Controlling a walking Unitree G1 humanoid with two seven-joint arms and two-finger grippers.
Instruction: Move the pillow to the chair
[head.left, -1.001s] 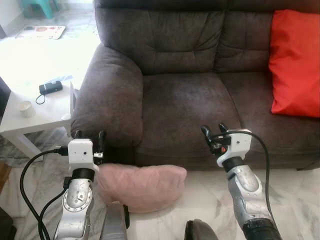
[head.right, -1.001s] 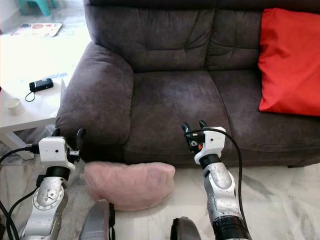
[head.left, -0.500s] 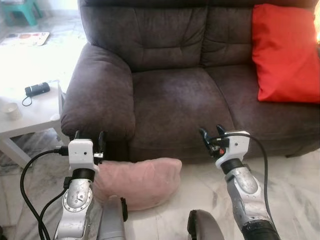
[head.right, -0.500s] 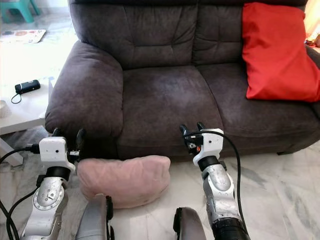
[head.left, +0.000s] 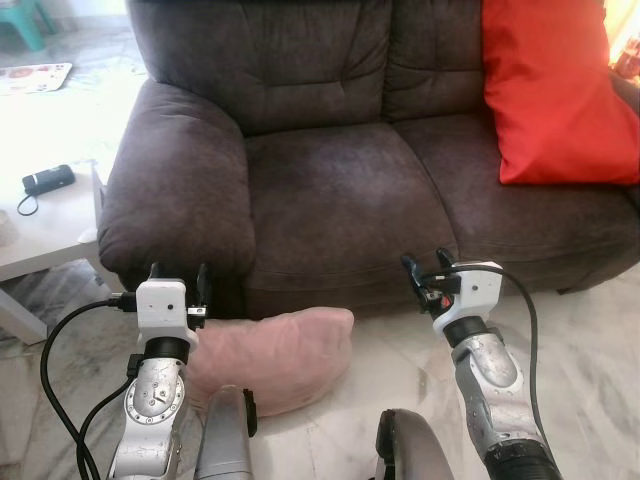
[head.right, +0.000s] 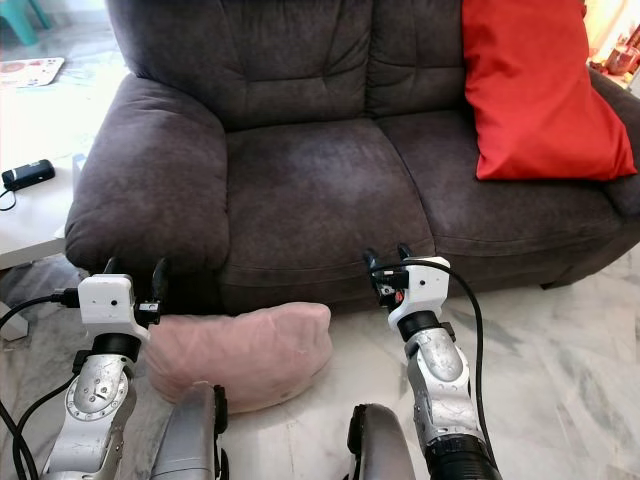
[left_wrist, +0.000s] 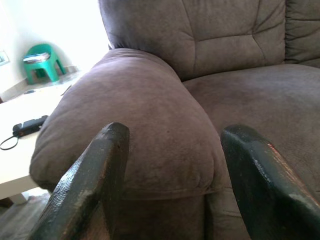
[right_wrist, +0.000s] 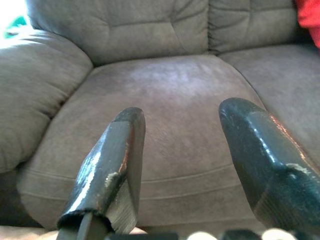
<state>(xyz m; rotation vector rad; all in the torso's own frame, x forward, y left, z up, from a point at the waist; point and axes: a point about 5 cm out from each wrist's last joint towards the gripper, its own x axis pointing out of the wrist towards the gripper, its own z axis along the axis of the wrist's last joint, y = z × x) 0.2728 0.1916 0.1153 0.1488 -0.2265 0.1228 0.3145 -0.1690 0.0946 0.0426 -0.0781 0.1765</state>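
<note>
- at far left we note a white side table (head.left: 40, 235) with a small black device (head.left: 47, 179) lying on it, its cord trailing off one end; in the left wrist view a green plastic chair (left_wrist: 42, 62) stands well behind the table.
- our left gripper (head.left: 177, 277) is raised in front of the sofa's left armrest (head.left: 175, 190), above the left end of the pillow; its two black fingers (left_wrist: 95, 180) stand wide apart and hold nothing.
- the pillow (head.left: 275, 355) lies on the marble floor (head.left: 580, 350), against the foot of the sofa below the left seat cushion. it is pale pink, soft and plump, longer than it is tall, with a rounded top and a loose, slightly creased cover. its left end is hidden behind our left wrist, so we cannot tell whether the arm touches it.
- the sofa (head.left: 340, 180) is a dark brown fabric two-seater with tufted back cushions.
- our right gripper (head.left: 425, 270) is raised in front of the seat's front edge, to the right of the pillow and clear of it; its fingers (right_wrist: 112, 165) are likewise spread wide with nothing between them.
- at far right a bright red cushion (head.left: 550, 95) leans upright against the sofa back on the right seat.
</note>
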